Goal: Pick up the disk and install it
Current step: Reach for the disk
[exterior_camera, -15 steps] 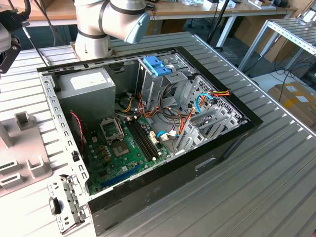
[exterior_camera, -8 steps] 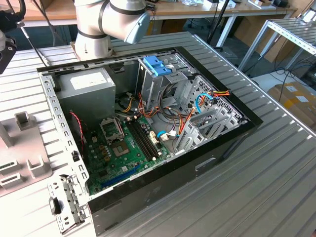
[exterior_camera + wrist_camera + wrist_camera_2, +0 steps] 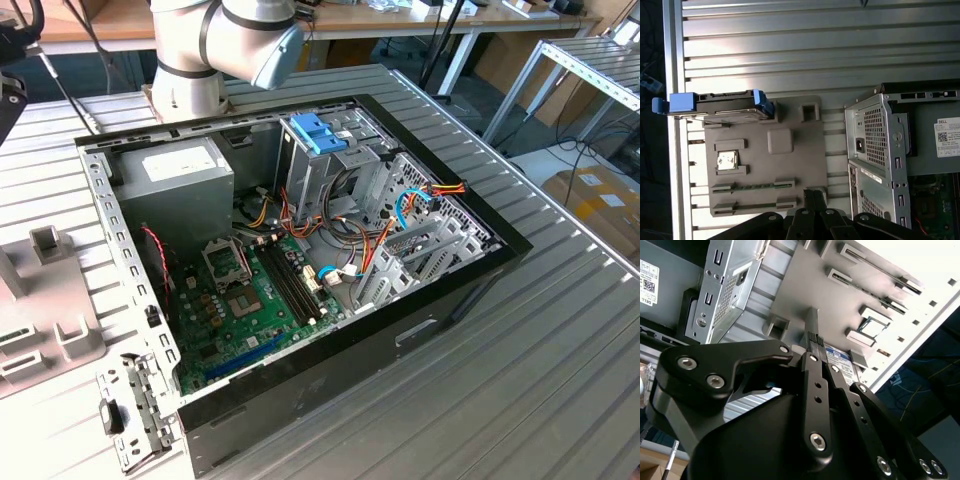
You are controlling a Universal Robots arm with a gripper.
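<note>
Blue-railed disk [image 3: 715,106] sits at the grey plate's [image 3: 790,165] corner, not yet picked up; the claw [image 3: 815,192] is closed and empty.

The disk [image 3: 725,104] is dark with blue side rails, the fixture plate [image 3: 790,165] plain grey, the ribbed table [image 3: 815,40] silvery, and the motherboard [image 3: 240,310] green with black slots.

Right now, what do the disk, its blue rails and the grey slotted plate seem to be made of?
The disk has a dark, dull body with a thin bright edge, so it is likely metal. Its blue rails show an even, saturated colour and moulded tabs, so they are probably plastic. The grey plate is uniform matte grey with soft-edged raised blocks. It looks like plastic, though painted metal cannot be excluded.
</note>
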